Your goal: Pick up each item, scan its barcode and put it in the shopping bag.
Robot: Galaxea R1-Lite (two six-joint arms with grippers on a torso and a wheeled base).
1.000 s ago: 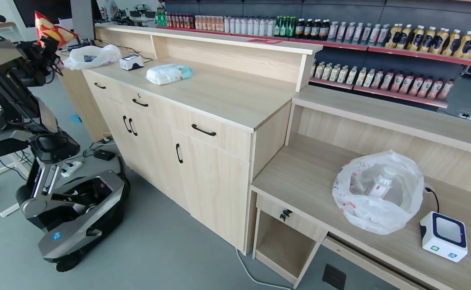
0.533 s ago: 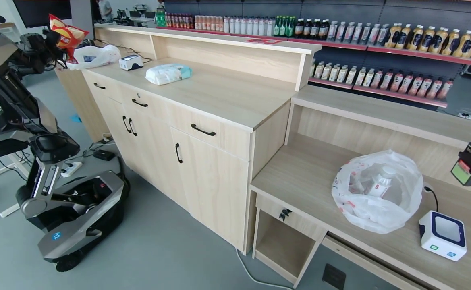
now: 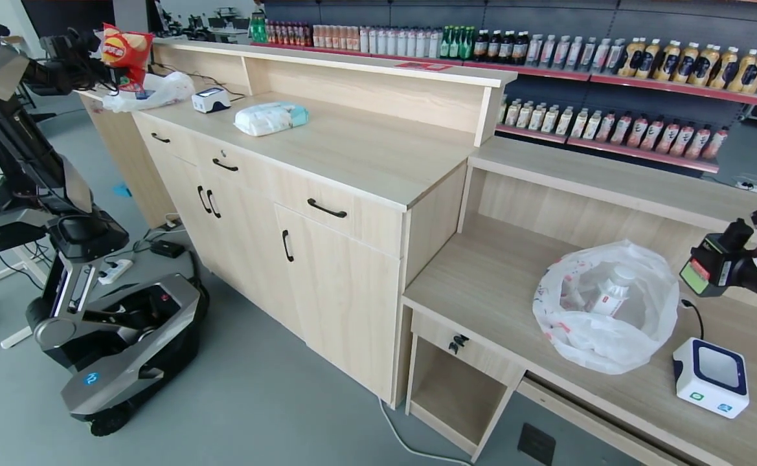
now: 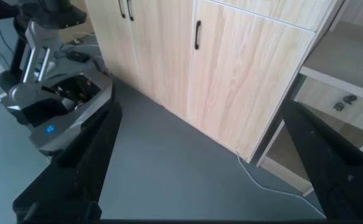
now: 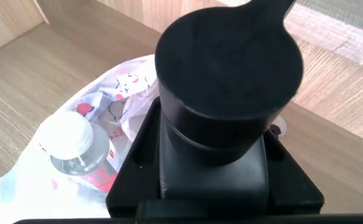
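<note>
The right gripper [image 3: 731, 272], clamped on a black item [image 3: 707, 277], has swung in from the right, close beside the bag [image 3: 585, 336] and near the scanner [image 3: 711, 378]. A scan or drop seems next. The left gripper [image 4: 200, 162] gapes empty.

On the low pale-wood counter [image 3: 495, 278] a white plastic shopping bag [image 3: 601, 349] sits toward the right end, with a clear white-capped plastic bottle [image 3: 613, 292] inside it. A white box-shaped scanner [image 3: 711, 378] stands just right of the bag, at the front edge. A black round-lidded container [image 3: 708, 272] hangs above the counter, right of the bag and behind the scanner. On the taller wooden counter [image 3: 365, 149] to the left lies a white soft pack [image 3: 269, 118].
</note>
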